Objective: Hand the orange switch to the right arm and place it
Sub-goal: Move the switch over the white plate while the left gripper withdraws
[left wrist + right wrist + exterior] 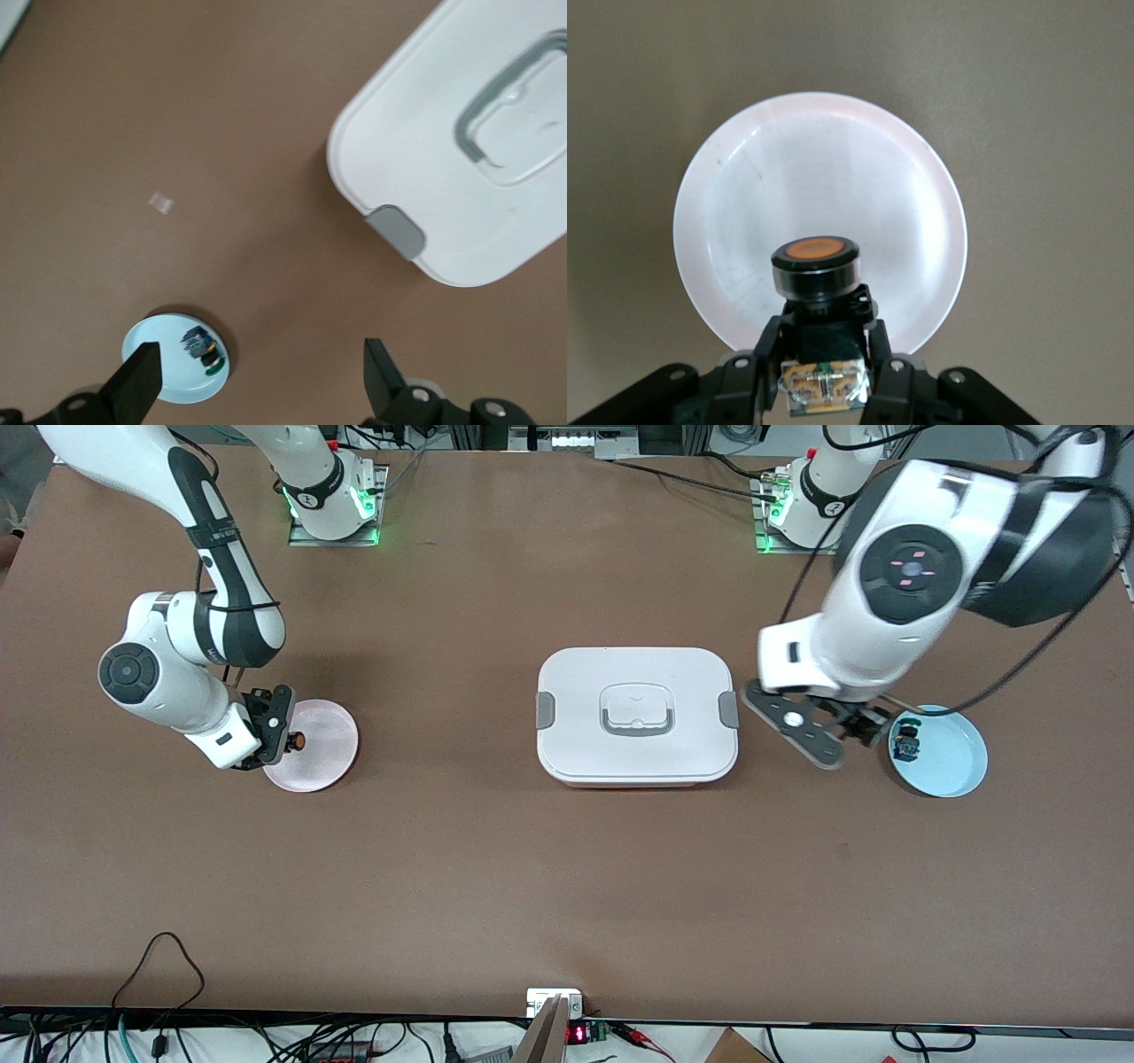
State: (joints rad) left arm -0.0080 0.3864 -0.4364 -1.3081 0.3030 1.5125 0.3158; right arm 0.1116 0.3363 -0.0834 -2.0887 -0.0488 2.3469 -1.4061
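Right gripper (282,737) is seen over the pink plate (323,757), toward the right arm's end of the bench, roughly midway between the bases' edge and the front camera's edge. Its fingers (766,354) are clamped on the orange switch (816,266), which is held above the plate with the orange cap facing the wrist camera; no contact with the plate can be made out.

Left gripper (855,726) is held up over bare bench between the white lidded box (636,713) and the blue plate (952,757), toward the left arm's end. Its fingers (137,385) are spread apart, nothing between them. On the blue plate a black-and-blue component (905,742) with a green cap is lying. The box is set at the bench's middle, lid latched.
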